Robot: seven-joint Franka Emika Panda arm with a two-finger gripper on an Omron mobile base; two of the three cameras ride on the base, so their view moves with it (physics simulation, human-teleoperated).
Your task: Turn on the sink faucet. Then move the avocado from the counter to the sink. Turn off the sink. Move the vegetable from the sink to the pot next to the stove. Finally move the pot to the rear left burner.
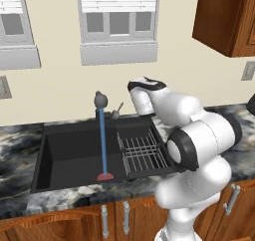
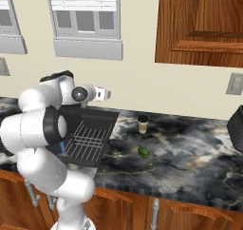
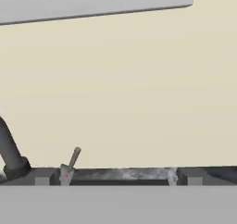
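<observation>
Water running from faucet into sink: step 1 of 5 looks done. Avocado on counter, right of sink, untouched. Pincer spread wide, empty, above sink's rear edge.

My two back cameras look down from left and right, sharing the sink, while my hand camera faces the wall closely.
</observation>
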